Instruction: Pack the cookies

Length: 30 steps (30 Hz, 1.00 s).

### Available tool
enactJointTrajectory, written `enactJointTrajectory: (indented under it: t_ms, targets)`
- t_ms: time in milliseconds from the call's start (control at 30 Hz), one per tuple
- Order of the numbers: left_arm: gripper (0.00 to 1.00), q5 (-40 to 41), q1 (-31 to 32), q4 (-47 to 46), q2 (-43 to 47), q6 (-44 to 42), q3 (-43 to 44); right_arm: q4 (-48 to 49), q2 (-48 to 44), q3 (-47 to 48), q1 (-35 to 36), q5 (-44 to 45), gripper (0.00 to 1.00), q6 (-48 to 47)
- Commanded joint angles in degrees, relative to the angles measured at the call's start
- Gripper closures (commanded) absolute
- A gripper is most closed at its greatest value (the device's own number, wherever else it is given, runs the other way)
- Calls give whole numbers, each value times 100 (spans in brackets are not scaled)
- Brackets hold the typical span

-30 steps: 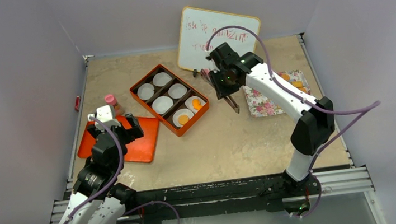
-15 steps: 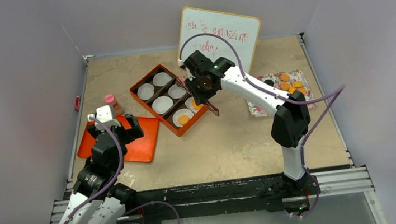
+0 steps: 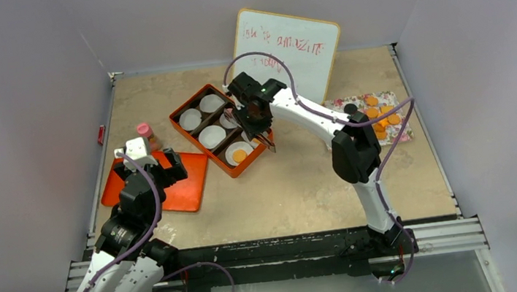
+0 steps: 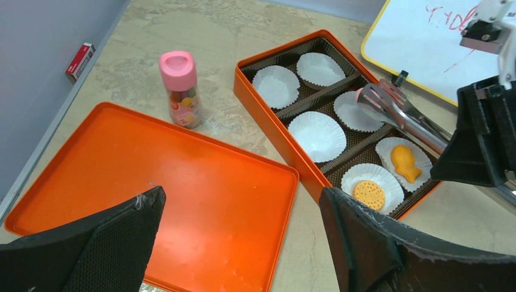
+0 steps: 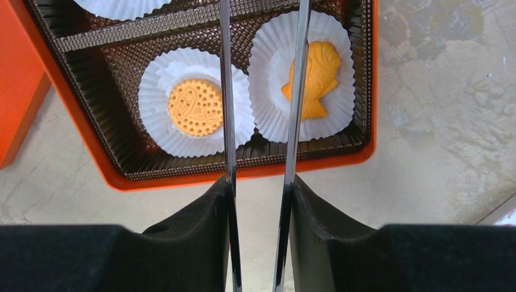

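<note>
Table (image 3: 297,186) bears orange box (image 4: 280,135), orange tray (image 3: 190,183), bottle (image 3: 144,133); also floral plate (image 3: 386,95), whiteboard (image 3: 288,47).

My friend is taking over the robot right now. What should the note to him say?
Left gripper: open, above the lid, holding nothing.
Right gripper: shut on tongs, their tips over the box; cannot tell if they carry a cookie.
Done: round cookie and fish cookie sit in two cups.
To do: four cups empty; more cookies wait on the mat at right.
</note>
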<state>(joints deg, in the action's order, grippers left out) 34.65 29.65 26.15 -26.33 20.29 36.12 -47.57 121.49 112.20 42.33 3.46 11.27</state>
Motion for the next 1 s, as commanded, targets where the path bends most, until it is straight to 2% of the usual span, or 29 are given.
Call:
enactJointTrajectory:
  t_ms: [0,467,700,967]
  targets:
    - [3,-46,-36,-207,32,-105,-8,-24,117,345,-5,36,72,-99]
    - [3,-46,-30,-216,3,-105,-8,-37,307,396,-5,46,56,-85]
    - [3,-38,-34,-208,-1,-111,-8,-72,304,457,-5,48,51,-88]
    - [3,-29,-40,-207,9,-113,-8,-84,152,512,-5,126,50,-83]
